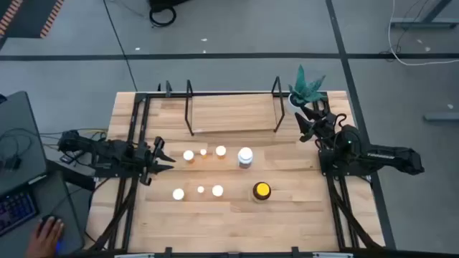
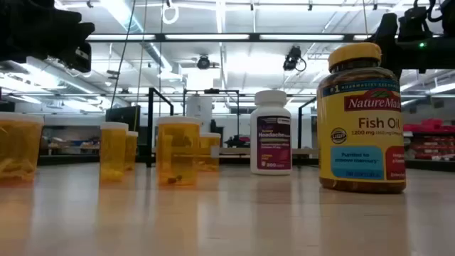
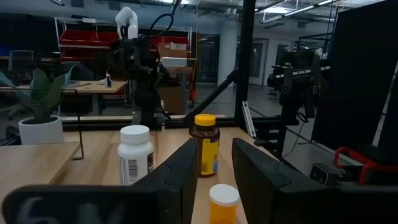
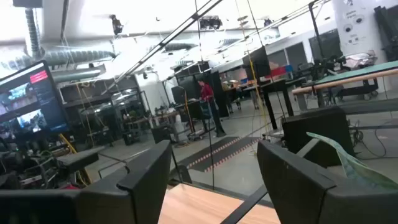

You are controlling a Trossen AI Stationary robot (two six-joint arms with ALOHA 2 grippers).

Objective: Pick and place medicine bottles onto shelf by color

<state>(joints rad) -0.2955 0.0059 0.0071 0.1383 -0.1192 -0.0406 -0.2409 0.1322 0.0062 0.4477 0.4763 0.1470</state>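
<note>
Bottles on counter (image 1: 287, 215), shelf (image 1: 233, 115) bare.
L gripper (image 1: 163, 157) released, frame left by orange bottles (image 1: 203, 153); R gripper (image 1: 307, 123) released, upper right.

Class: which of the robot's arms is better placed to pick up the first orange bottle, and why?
Probably the left. The left gripper sits open beside the nearest orange bottle, while the right gripper is by the plant.

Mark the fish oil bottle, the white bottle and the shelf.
fish oil bottle (image 2: 361, 117), low view, on its yellow label.
white bottle (image 1: 245, 157), high view, on its cap.
shelf (image 1: 233, 111), high view, on bare wooden board.
</note>
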